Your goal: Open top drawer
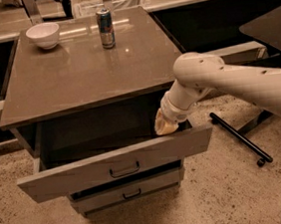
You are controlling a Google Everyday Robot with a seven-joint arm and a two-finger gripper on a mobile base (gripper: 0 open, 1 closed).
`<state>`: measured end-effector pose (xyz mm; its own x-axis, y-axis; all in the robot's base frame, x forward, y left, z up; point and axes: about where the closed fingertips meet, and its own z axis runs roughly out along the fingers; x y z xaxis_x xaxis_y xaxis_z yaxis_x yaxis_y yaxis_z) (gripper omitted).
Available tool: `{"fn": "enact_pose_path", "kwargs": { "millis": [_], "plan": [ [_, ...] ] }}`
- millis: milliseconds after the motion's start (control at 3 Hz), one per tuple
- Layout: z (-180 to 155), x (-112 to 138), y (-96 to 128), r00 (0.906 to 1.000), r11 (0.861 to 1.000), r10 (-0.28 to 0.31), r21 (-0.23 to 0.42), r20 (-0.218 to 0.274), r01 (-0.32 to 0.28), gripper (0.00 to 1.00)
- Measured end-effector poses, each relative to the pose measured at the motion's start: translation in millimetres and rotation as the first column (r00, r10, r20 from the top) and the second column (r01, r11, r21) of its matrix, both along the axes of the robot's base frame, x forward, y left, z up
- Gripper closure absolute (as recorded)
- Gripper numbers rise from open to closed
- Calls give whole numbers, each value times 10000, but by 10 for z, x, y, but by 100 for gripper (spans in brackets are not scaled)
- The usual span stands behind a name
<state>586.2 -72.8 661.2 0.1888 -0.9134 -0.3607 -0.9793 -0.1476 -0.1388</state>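
Observation:
The top drawer [82, 172] stands pulled well out of the grey-brown cabinet, its wide front carrying a small black loop handle [124, 170] at mid-front. Its dark interior shows behind the front. My gripper [165, 126] is at the drawer's right end, just behind the front panel and above its top edge, on the end of my white arm [212, 79] that reaches in from the right. A narrower drawer [131, 191] with a like handle sits below, slightly out.
On the cabinet top [76, 75] stand a white bowl [43, 34] at the back left and a drink can [104, 21] at the back middle. A black bar on castors [241, 138] lies on the speckled floor to the right.

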Motion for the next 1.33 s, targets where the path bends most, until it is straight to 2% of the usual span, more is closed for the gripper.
{"fn": "enact_pose_path", "kwargs": {
  "millis": [333, 667, 1000, 1333],
  "plan": [
    [-271, 27, 55, 9988, 9999, 85, -77, -477, -89, 100],
    [-420, -59, 141, 9929, 9994, 357, 48, -1136, -354, 100],
    [-422, -171, 205, 9866, 9979, 642, 84, -1497, -637, 100],
    [-274, -409, 250, 9769, 9945, 1031, 40, -1870, -1042, 100]
  ]
}}
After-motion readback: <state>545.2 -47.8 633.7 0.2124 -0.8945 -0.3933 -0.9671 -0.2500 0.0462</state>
